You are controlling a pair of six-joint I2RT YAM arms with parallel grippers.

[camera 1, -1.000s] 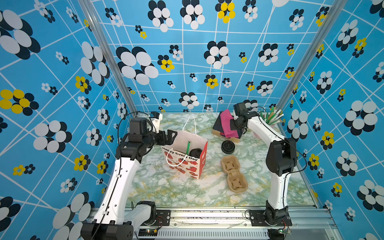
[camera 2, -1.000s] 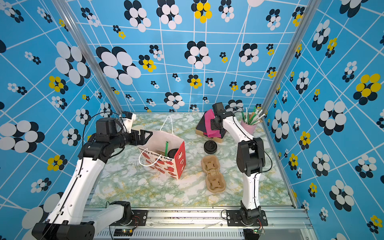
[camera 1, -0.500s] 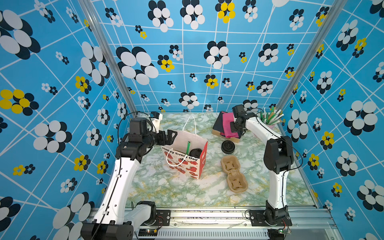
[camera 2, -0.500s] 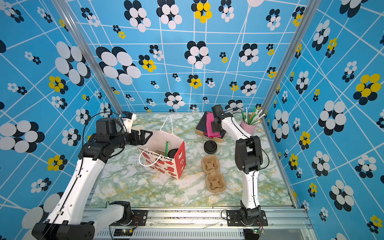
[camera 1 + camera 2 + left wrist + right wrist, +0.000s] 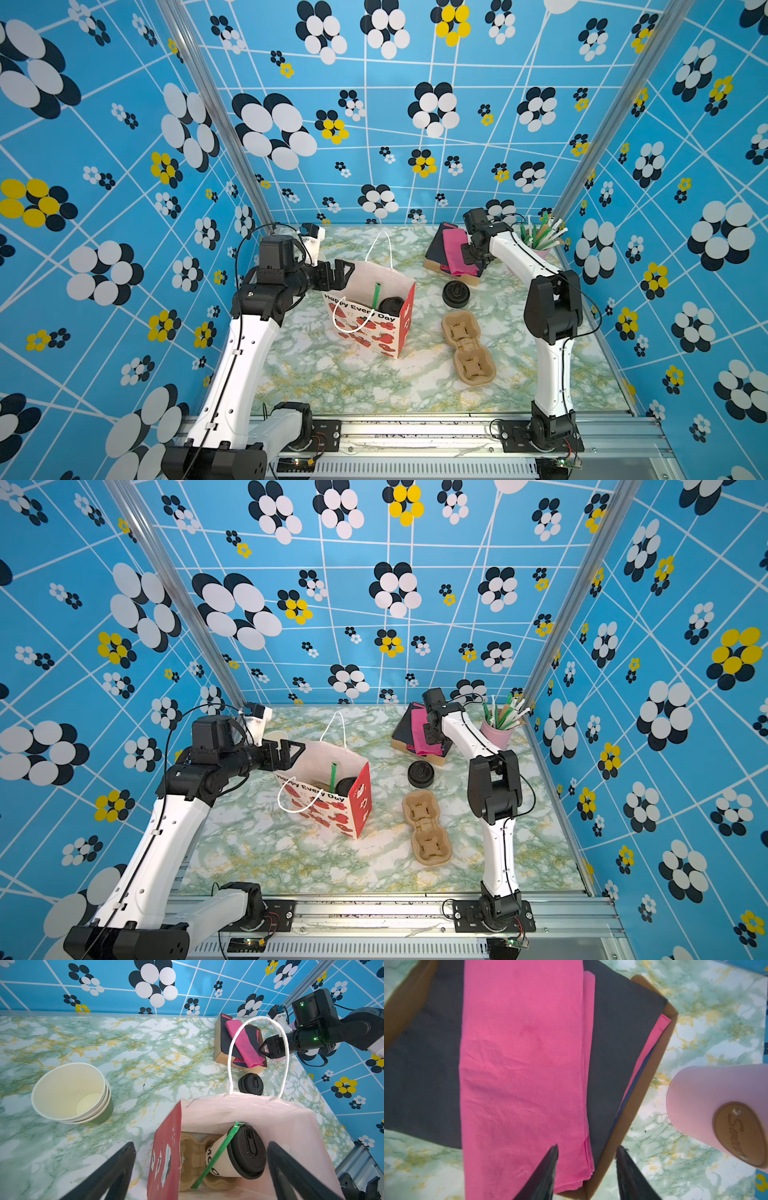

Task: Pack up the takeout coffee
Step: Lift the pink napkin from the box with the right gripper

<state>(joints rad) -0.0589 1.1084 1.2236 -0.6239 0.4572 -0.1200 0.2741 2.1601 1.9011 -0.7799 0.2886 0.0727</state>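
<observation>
Takeout coffee [image 5: 239, 1153] sits in gift bag [image 5: 249, 1109], near left end effector [image 5: 200, 1144].

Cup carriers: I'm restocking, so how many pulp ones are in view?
2. One cup carrier lies bare on the table beside the gift bag; a second cup carrier sits inside the bag, under the takeout coffee. Any beneath it would be hidden.
</observation>
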